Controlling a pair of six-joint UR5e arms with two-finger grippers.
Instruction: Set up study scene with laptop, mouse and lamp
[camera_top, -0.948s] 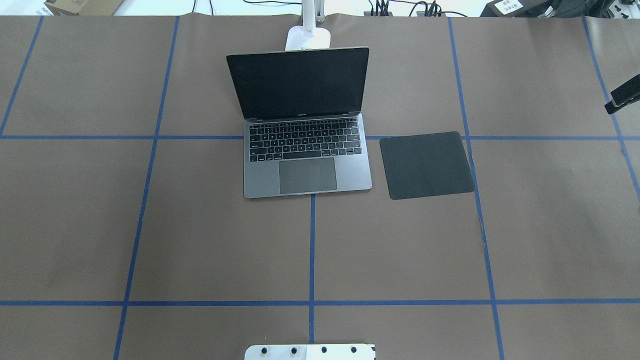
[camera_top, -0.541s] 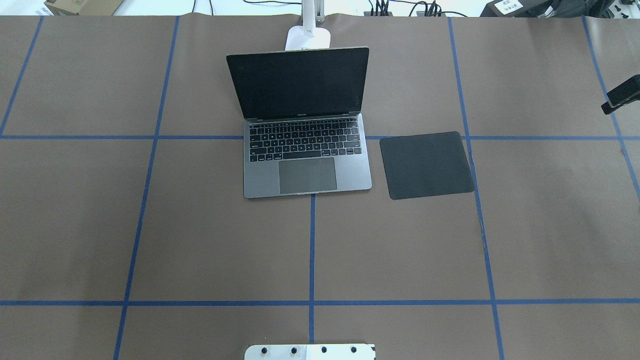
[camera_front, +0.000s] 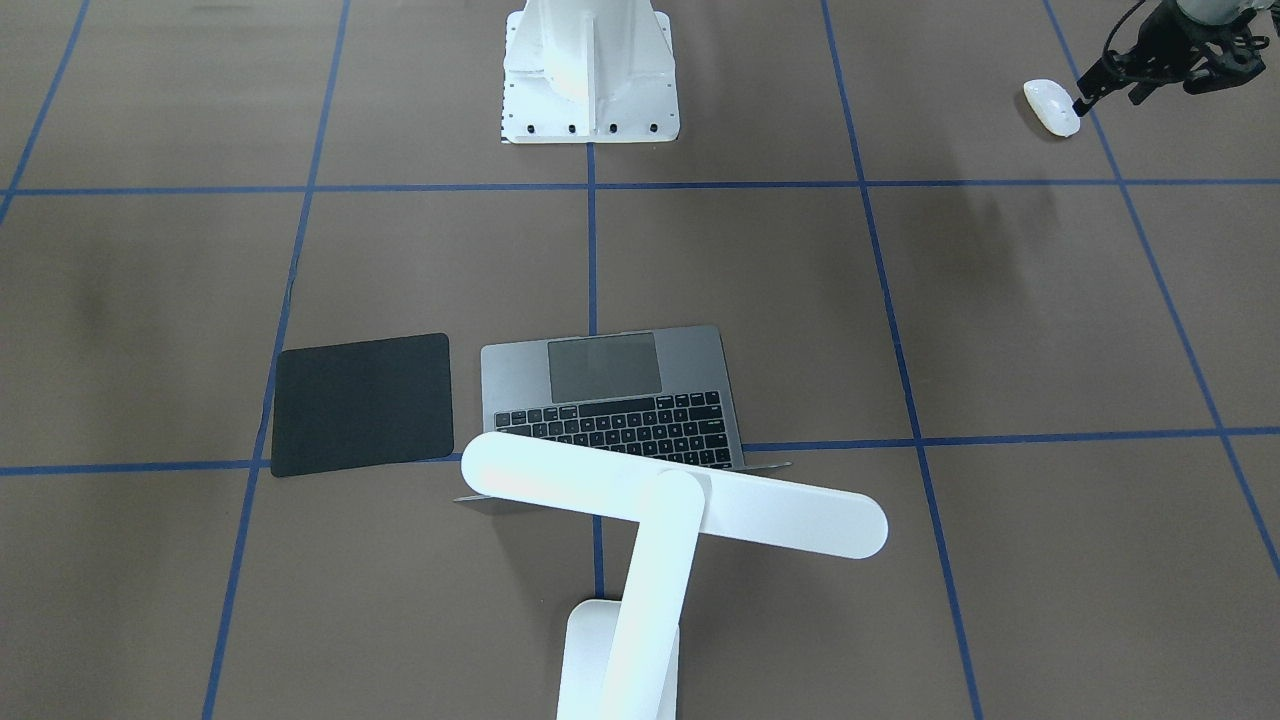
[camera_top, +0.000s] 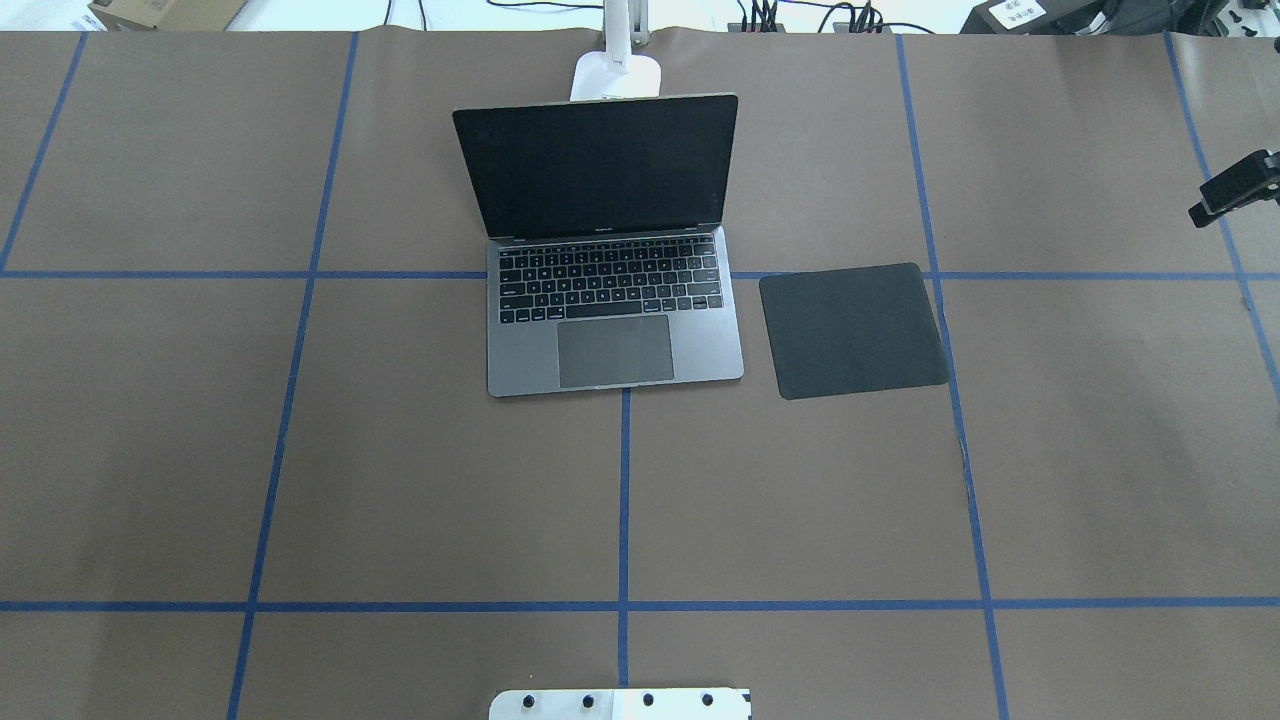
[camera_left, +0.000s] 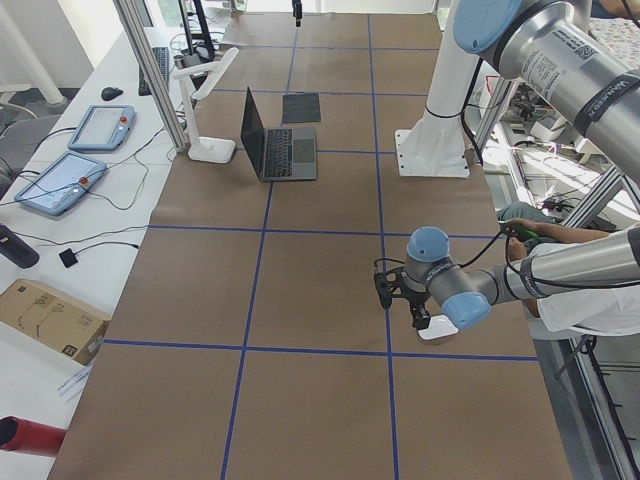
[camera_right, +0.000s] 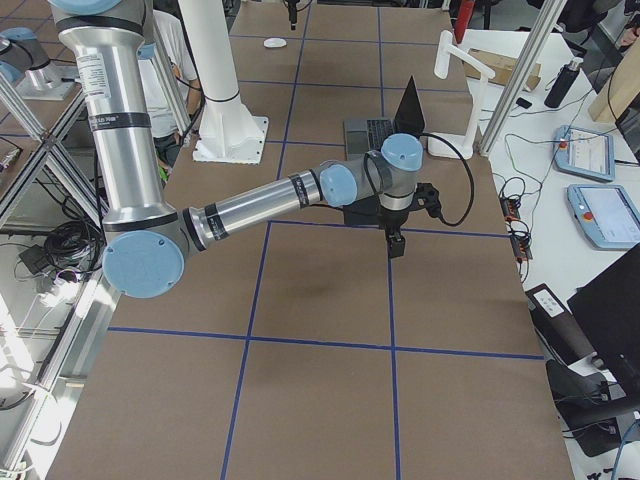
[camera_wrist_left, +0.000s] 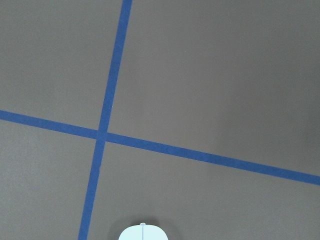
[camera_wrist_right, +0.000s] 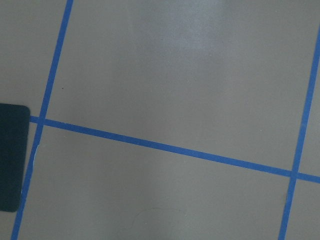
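**Left fingers spread beside the mouse, laptop and lamp in mid-counter**

At the robot's far left, the left gripper (camera_front: 1112, 98) is hovering over the brown counter (camera_top: 400, 480), close to the robot's own edge. Its fingers (camera_front: 1088, 96) are standing apart and gripping nothing. One fingertip shows right at the edge of the mouse (camera_front: 1050, 107) in the picture; whether it is actually touching cannot be told. The mouse is lying flat on the counter outside the gap between the fingers, well apart from the laptop. In the left wrist view only its rounded end is peeking in at the bottom edge.

Toward the middle, the laptop (camera_top: 615, 320) is sitting open, with its dark screen upright and its keyboard facing the robot. The lamp (camera_front: 670, 505) is standing just behind the screen at the counter's far edge, and its long bar head is reaching out level above the lid. The white pedestal (camera_front: 590, 70) is standing at the robot's edge, opposite the laptop.

Just to the right of the laptop, the black mat (camera_top: 853, 330) is lying flat and bare.

At the far right, the right gripper (camera_top: 1232, 188) is hanging above the counter, well apart from the mat. Its fingers are spread wide.
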